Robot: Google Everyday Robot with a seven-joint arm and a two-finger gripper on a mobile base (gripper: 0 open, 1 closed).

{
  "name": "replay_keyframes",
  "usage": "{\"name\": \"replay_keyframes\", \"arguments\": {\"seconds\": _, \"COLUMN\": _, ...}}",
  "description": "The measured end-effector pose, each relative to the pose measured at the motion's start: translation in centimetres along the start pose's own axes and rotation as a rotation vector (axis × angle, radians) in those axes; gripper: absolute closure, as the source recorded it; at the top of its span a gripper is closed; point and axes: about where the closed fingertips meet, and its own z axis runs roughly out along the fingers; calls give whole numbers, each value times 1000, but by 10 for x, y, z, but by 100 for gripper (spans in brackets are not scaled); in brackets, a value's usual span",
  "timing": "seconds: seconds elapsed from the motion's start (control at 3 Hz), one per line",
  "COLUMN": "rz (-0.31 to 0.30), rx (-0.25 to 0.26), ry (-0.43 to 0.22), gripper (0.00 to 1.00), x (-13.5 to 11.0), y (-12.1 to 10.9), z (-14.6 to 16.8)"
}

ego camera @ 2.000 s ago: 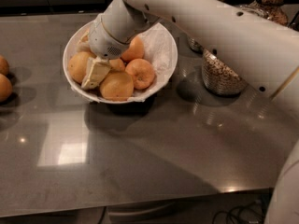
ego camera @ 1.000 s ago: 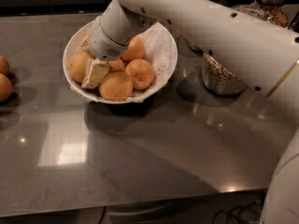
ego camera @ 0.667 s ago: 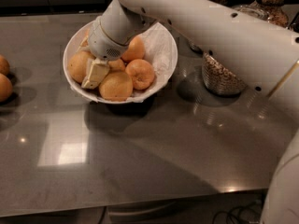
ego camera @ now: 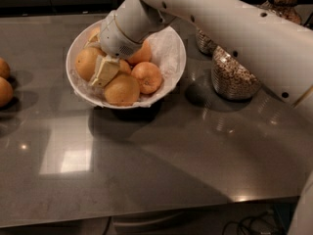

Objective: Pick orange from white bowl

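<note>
The white bowl (ego camera: 172, 71), lined with crumpled white paper, stands on the grey counter at the upper left. It holds several citrus fruits. Two large yellowish-orange oranges lie at its left (ego camera: 86, 62) and front (ego camera: 121, 89). Smaller, deeper-orange fruits lie to the right (ego camera: 148, 77) and behind (ego camera: 142, 55). My gripper (ego camera: 104, 70) reaches down into the bowl from the upper right. Its cream tip sits between the left orange and the front orange, touching both. The wrist hides the bowl's back middle.
Two more oranges (ego camera: 4, 91) lie on the counter at the left edge. A glass jar of grains (ego camera: 233, 76) stands right of the bowl, with another jar (ego camera: 205, 41) behind it. My white arm spans the upper right. The counter's front edge runs along the bottom.
</note>
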Motion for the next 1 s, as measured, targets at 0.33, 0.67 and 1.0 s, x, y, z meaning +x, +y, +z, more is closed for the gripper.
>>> {"name": "replay_keyframes", "arguments": {"seconds": 0.33, "rz": 2, "rx": 43, "ry": -24, "gripper": 100, "x": 0, "y": -4, "z": -22}}
{"name": "replay_keyframes", "arguments": {"seconds": 0.67, "rz": 14, "rx": 92, "ry": -56, "gripper": 100, "x": 8, "y": -12, "z": -60}}
{"name": "replay_keyframes", "arguments": {"seconds": 1.0, "rz": 27, "rx": 157, "ry": -70, "gripper": 100, "x": 17, "y": -19, "z": -113}}
